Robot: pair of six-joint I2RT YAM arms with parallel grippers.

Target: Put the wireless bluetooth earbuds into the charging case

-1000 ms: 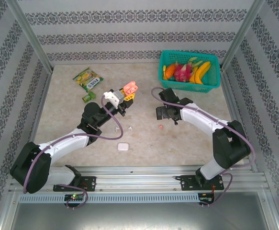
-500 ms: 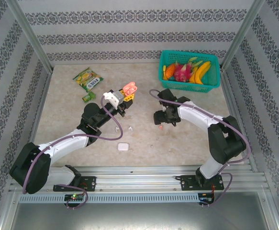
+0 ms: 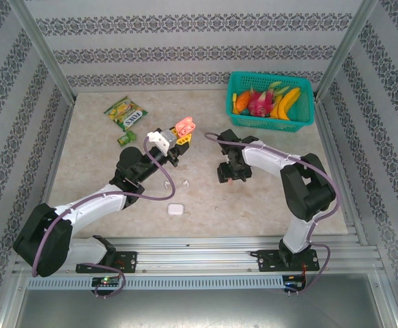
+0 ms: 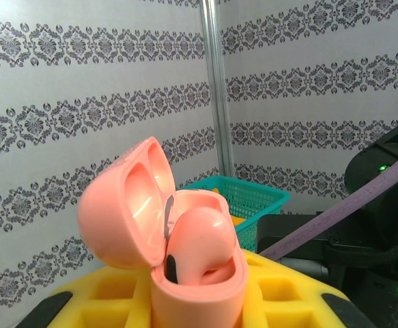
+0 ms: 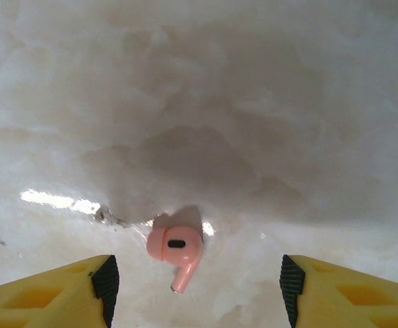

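My left gripper [image 3: 178,139] is shut on a coral-pink charging case [image 3: 185,126] and holds it up above the table. In the left wrist view the charging case [image 4: 123,212] has its lid open, and one pink earbud [image 4: 205,236] sits in it between the yellow fingers [image 4: 103,301]. My right gripper [image 3: 230,176] points down at the table, right of centre. Its jaws [image 5: 197,283] stand open on either side of a second pink earbud [image 5: 176,247] that lies flat and untouched. Two white earbuds [image 3: 169,183] [image 3: 186,182] lie on the table.
A small white case [image 3: 176,210] lies shut near the front edge. A teal basket [image 3: 270,123] of toy fruit stands at the back right. A green snack packet [image 3: 125,112] and a small green item [image 3: 126,139] lie at the back left.
The right gripper has moved left and down over the pink earbud on the table, and its jaws have narrowed. The left arm and the case have stayed still.
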